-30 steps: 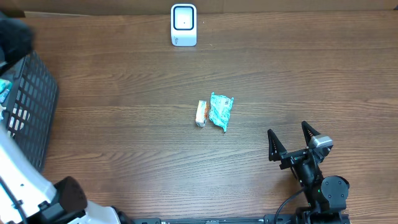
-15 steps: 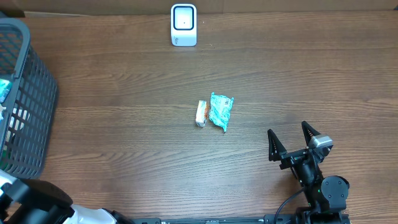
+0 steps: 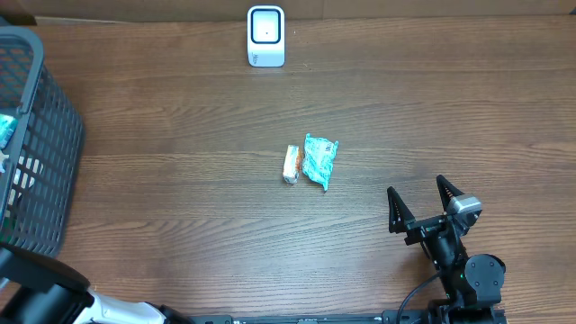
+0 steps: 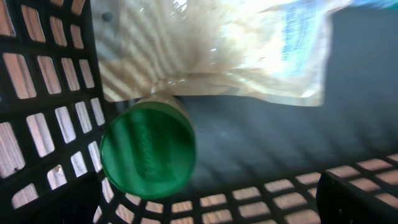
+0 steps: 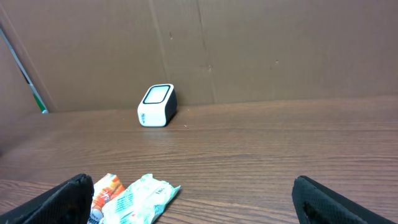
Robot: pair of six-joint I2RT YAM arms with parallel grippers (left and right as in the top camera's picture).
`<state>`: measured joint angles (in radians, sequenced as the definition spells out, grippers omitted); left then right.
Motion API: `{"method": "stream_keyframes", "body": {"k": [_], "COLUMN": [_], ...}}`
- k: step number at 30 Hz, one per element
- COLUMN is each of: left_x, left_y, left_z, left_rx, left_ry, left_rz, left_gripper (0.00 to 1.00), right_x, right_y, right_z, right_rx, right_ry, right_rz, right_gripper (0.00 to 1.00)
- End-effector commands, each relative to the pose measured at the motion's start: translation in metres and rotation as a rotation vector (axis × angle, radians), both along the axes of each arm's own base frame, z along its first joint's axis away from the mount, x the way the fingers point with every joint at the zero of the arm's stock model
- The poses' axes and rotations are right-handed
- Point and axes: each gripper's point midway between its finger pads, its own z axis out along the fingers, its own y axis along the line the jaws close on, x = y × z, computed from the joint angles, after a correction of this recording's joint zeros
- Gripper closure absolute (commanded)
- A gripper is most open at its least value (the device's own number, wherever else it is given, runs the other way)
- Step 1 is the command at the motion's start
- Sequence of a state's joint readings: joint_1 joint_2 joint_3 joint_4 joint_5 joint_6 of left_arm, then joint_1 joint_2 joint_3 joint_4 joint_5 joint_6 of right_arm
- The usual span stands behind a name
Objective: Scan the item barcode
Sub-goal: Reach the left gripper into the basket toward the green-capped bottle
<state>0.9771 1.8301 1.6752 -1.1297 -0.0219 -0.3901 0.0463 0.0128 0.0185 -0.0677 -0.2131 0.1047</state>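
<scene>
The left arm [image 3: 45,301] crouches low at the near-left corner. The left gripper [image 4: 202,193], spread wide and empty, faces into a dark grey plastic lattice basket [image 3: 40,135] holding a glossy green round lid [image 4: 148,155] and a crinkled clear plastic bag [image 4: 205,56]. Mid-table, a small orange-and-white packet [image 3: 292,164] lies just beside a crumpled teal wrapper packet [image 3: 319,160], well short of the white boxy scanner [image 3: 266,36]. The right gripper [image 3: 417,191] hovers near-right, fingers splayed, empty.

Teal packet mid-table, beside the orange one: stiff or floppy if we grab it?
Probably floppy: the teal packet looks crinkled and creased, so it should sag from a pinch. Likely light for its size; it lies low and thin in the right wrist view. A push may slide it into the orange packet close beside it.
</scene>
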Motion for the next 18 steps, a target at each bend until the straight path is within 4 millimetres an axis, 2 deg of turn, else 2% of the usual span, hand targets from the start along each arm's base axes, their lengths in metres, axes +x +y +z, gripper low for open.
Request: {"method": "stream_keyframes", "body": {"k": [1,5,12,18], "left_x": [-0.015,-0.033,-0.033,-0.038], "left_y": [0.005,0.010,0.011,0.009], "left_z": [-0.020,-0.025,-0.034,-0.057], "left_rx": [-0.008,0.016,-0.002,-0.048], "left_ry": [0.105,0.206,0.219,0.293], "left_rz": [0.029,0.078,0.080,0.071], "left_gripper": [0.00,0.00,0.00,0.00], "right_x": [0.000,0.000,0.000,0.000], "right_y": [0.000,0.000,0.000,0.000], "right_z": [-0.001,-0.001,-0.001,-0.001], "right_rx": [-0.001,-0.001,-0.001,-0.001], "right_ry": [-0.006,-0.006,-0.006,-0.006], "right_rz": [0.000,0.000,0.000,0.000], "right_gripper": [0.00,0.00,0.00,0.00]}}
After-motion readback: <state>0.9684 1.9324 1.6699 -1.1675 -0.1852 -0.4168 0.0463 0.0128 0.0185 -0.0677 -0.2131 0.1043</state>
